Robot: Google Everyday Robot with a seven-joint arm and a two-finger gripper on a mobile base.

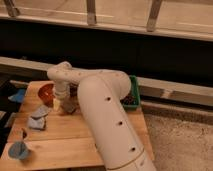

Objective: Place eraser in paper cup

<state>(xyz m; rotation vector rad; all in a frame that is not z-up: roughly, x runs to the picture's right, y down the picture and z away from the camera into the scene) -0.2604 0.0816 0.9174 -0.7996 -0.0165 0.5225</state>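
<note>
Pickup step: gripper (61, 102) hangs jaws spread, holding nothing, near the table's (75, 140) back edge left of middle, eraser (69, 107) flat just beside it. Next, straddle and clamp; paper cup not made out.

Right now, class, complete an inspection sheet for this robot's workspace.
Surface: wooden table, pale planks.
Job's things: eraser, seemingly the dark block beside the gripper; paper cup not made out.
Clutter: orange bowl, blue-grey pads, blue cup, green basket.
Grippers: gripper low over the table's left rear, next to the bowl.
Cables: nothing seen.
Surroundings: dark wall, railing above, speckled floor.
</note>
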